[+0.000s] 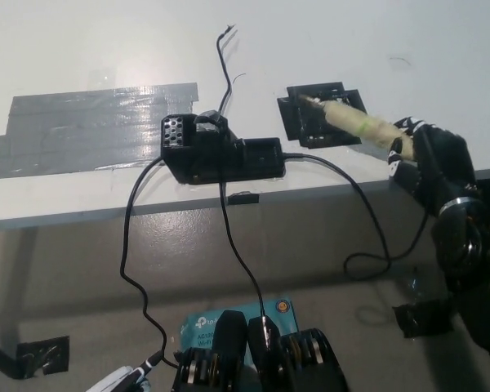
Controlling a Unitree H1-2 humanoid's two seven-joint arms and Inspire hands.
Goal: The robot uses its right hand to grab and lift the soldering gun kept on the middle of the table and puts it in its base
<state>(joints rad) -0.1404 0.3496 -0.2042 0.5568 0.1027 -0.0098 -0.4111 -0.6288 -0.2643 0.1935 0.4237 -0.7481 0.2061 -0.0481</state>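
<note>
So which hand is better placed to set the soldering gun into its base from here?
The right hand: it already grips the soldering gun, whose tip sits over the black tape patch. The left hand rests low at the picture's bottom edge.

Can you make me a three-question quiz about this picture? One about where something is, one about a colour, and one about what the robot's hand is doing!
1. Where does the soldering gun's tip point?
A. Over the black tape patch
B. Over the grey tape
C. At the floor

2. What colour is the table?
A. Red
B. White
C. Green

3. What is the right hand doing?
A. Holding nothing
B. Gripping the soldering gun
C. Pulling tape

Answers: 1 A, the tip lies over the black tape patch. 2 B, the top is plain white. 3 B, black fingers wrap the gun's handle end.
</note>
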